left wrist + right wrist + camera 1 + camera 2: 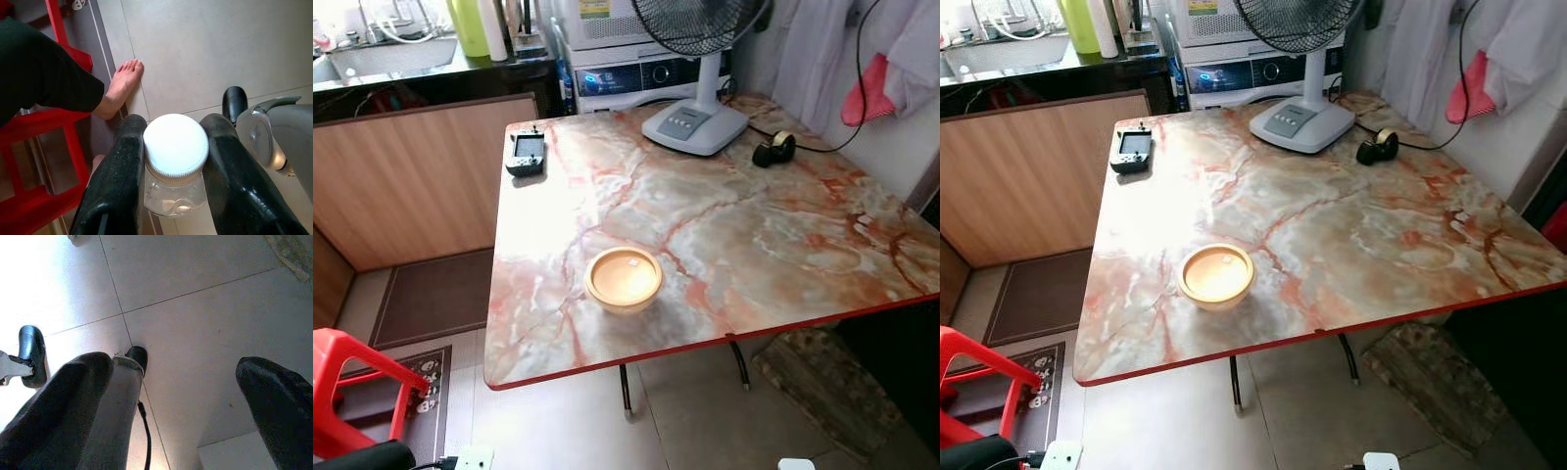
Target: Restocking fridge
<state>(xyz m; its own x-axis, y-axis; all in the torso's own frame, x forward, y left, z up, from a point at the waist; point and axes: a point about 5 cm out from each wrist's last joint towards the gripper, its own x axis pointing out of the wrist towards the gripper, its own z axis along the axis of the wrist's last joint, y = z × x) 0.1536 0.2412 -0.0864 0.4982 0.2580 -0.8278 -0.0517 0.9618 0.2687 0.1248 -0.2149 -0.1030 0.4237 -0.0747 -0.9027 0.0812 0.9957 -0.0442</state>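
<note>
Hanging low over the tiled floor [205, 44], the left gripper [173, 147] clamps a clear plastic jar [175, 164] with a white screw lid between its fingers, beside a person's bare foot [120, 88] and a red plastic stool [58, 122], while the right gripper [176, 396] hangs with fingers spread wide, empty.
</note>
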